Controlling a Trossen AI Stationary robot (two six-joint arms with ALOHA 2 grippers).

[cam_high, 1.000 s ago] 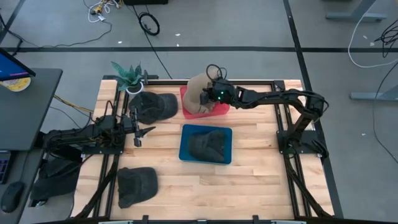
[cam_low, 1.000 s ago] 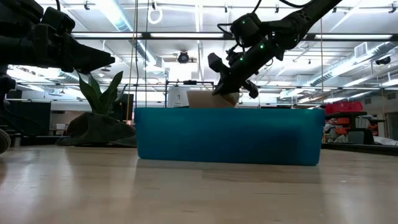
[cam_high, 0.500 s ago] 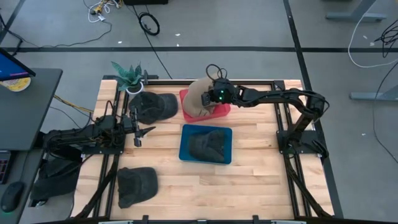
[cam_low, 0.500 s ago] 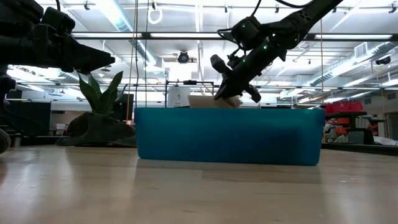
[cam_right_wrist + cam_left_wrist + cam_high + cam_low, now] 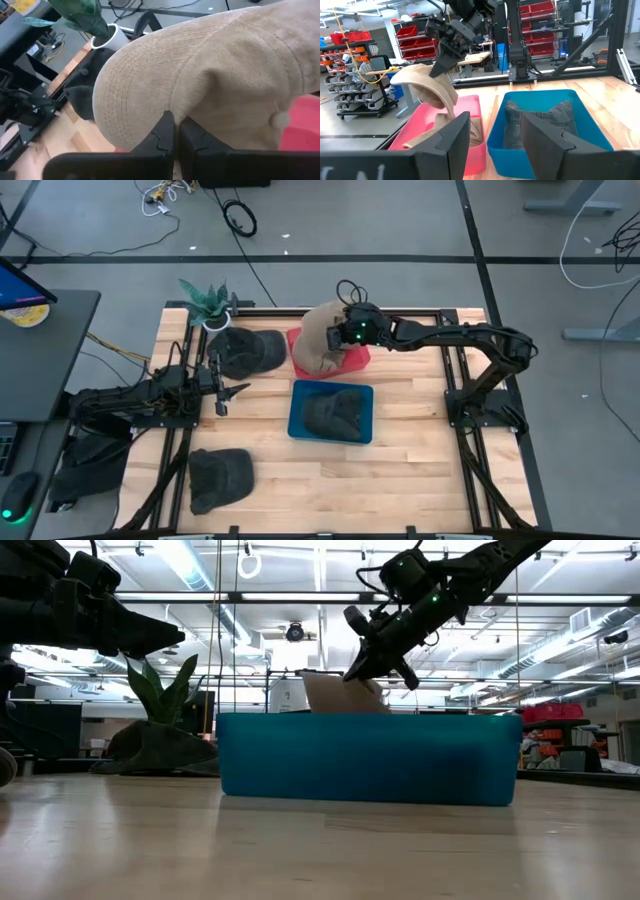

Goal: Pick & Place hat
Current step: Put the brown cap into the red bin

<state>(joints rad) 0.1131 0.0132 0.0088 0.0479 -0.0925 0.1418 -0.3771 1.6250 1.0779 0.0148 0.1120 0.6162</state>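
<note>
A tan corduroy cap (image 5: pixel 318 335) hangs over the pink bin (image 5: pixel 357 358) near the table's far edge. My right gripper (image 5: pixel 175 134) is shut on it; in the low view it (image 5: pixel 365 673) stands above the blue bin (image 5: pixel 370 760). My left gripper (image 5: pixel 222 387) waits open over the left side of the table, its fingers (image 5: pixel 454 135) apart and touching nothing. The blue bin (image 5: pixel 298 418) at the table's middle holds a dark hat (image 5: pixel 333 413). My right gripper pinches the tan cap between its two fingers (image 5: pixel 162 131) where the brim meets the crown (image 5: pixel 172 102). It comes slanting down from the table's right. The cap hangs tilted below the fingers, and its lower part (image 5: pixel 440 125) still reaches down into the pink bin (image 5: pixel 470 120).
A dark cap (image 5: pixel 245 350) lies on the table left of the pink bin, another (image 5: pixel 220 477) near the front left corner. A potted plant (image 5: pixel 207 302) stands at the far left corner. Bare wood shows right of the blue bin and along the near edge.
My right gripper has risen, staying shut on the tan cap. The cap has come up with it and now stands higher and more tilted above the pink bin than a second ago.
</note>
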